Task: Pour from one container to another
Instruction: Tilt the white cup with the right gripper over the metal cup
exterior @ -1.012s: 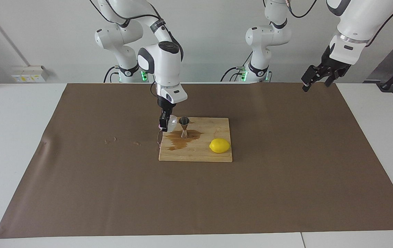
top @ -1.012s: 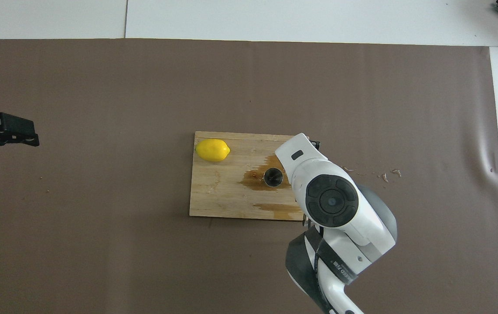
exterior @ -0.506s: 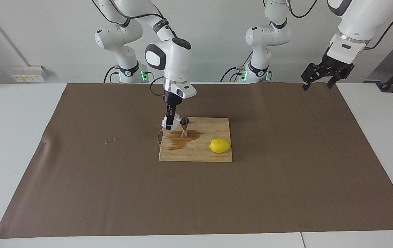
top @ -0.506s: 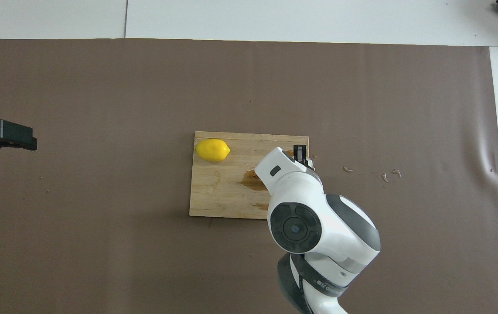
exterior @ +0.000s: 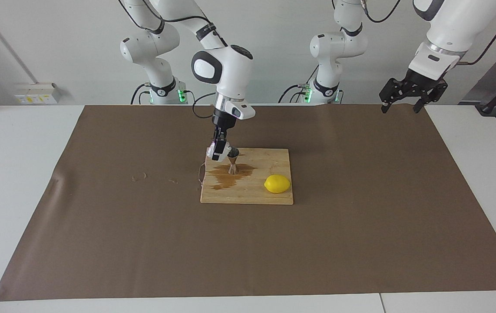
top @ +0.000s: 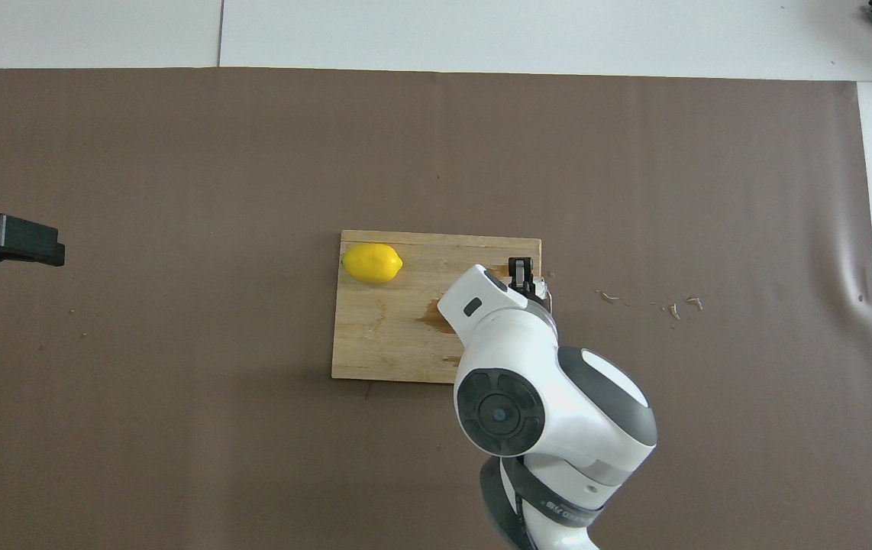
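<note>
The right gripper [exterior: 219,150] clamps the cup [exterior: 211,154] tilted at the jigger's [exterior: 232,161] mouth, so it can pour into it on the stained board [exterior: 274,198] near a lemon [exterior: 277,184], while the left gripper [exterior: 406,93] waits, fingers spread, over the mat's edge.

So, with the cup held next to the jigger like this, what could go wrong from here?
1. The right gripper holds the whitish cup right beside the slim steel jigger; a small sideways move might tip the jigger over.
2. The cutting board already has a brown puddle around the jigger, so pouring may again miss its narrow mouth.
3. More liquid could run off the board onto the brown paper.
</note>
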### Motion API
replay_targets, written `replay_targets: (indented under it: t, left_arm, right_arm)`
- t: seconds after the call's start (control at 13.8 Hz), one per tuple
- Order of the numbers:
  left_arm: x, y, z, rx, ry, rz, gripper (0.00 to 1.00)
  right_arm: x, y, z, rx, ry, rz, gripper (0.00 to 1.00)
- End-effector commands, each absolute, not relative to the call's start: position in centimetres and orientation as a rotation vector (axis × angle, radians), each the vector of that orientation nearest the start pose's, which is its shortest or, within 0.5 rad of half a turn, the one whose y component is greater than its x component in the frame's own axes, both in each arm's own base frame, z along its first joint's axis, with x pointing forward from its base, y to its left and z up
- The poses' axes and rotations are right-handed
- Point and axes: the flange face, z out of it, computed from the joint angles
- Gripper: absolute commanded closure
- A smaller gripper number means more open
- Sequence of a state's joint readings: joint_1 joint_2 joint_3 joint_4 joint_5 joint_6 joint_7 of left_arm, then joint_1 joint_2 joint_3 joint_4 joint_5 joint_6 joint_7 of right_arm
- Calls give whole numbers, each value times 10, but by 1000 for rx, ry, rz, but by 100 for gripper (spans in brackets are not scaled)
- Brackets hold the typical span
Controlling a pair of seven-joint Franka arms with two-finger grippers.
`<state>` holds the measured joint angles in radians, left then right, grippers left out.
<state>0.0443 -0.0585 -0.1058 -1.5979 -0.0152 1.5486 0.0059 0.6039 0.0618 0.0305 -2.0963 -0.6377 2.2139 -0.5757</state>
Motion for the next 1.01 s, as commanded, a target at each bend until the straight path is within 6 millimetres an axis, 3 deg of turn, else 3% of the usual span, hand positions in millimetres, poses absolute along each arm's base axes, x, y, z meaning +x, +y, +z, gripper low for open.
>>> replay_targets:
  t: [0.0,0.14,0.94]
  left_arm:
    - [521,-34,640,-3142,123,-4,0]
    - [521,-34,640,-3142,125,8,0]
    - [519,-31,639,-3143,116,23,0]
  right_arm:
    - [466,310,410,1792,1817,36,100]
    - [461,319,413,1769,1825,35,100]
    - [471,331,416,1795,1787,82,100]
